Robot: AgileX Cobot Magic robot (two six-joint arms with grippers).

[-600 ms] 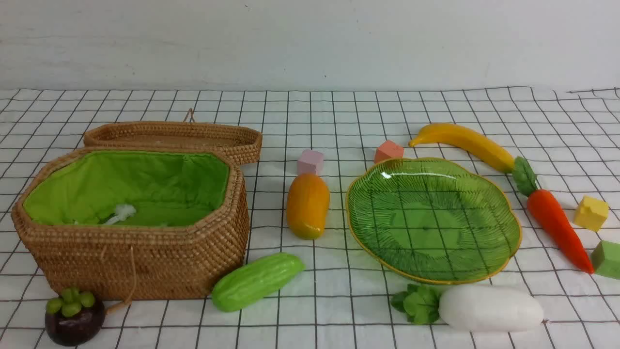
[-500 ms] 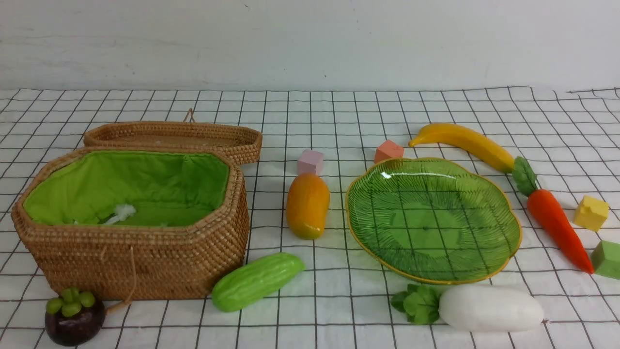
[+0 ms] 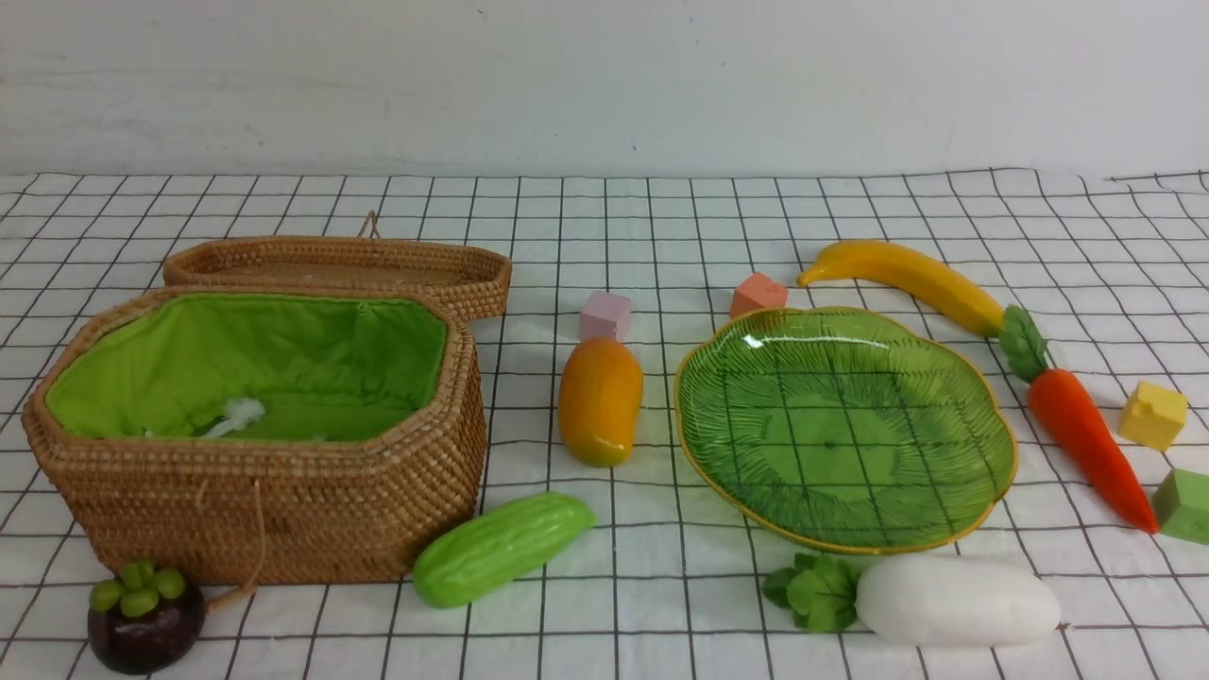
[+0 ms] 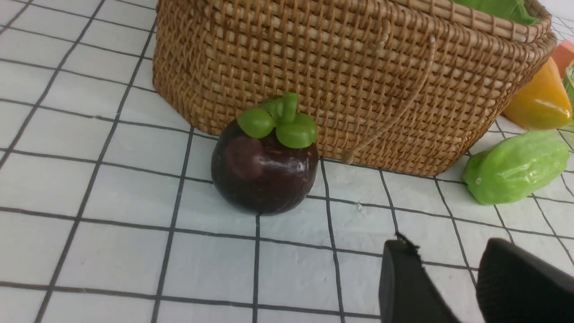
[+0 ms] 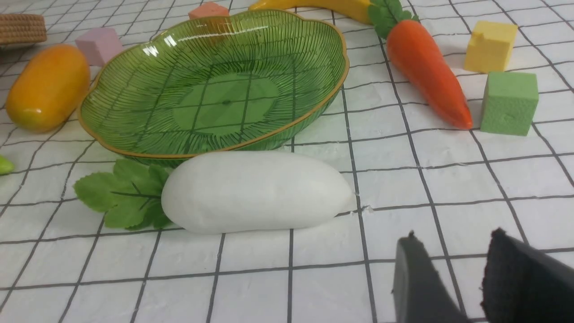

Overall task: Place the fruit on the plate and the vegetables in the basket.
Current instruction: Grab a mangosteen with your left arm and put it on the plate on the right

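Note:
The plate (image 3: 841,425) lies empty right of centre, and the basket (image 3: 264,510) stands open at the left. A mango (image 3: 600,401) rests between them. The banana (image 3: 907,274) and carrot (image 3: 1086,439) lie behind and right of the plate, with the radish (image 3: 954,600) in front of it. A gourd (image 3: 501,548) and a mangosteen (image 3: 144,623) sit by the basket's front. My left gripper (image 4: 448,251) is open and empty, short of the mangosteen (image 4: 264,170). My right gripper (image 5: 454,242) is open and empty, near the radish (image 5: 255,193). Neither arm shows in the front view.
The flat woven lid (image 3: 340,264) lies behind the basket. Small cubes stand about: pink (image 3: 605,315) and orange (image 3: 757,294) behind the mango and plate, yellow (image 3: 1152,414) and green (image 3: 1183,504) at the right edge beside the carrot.

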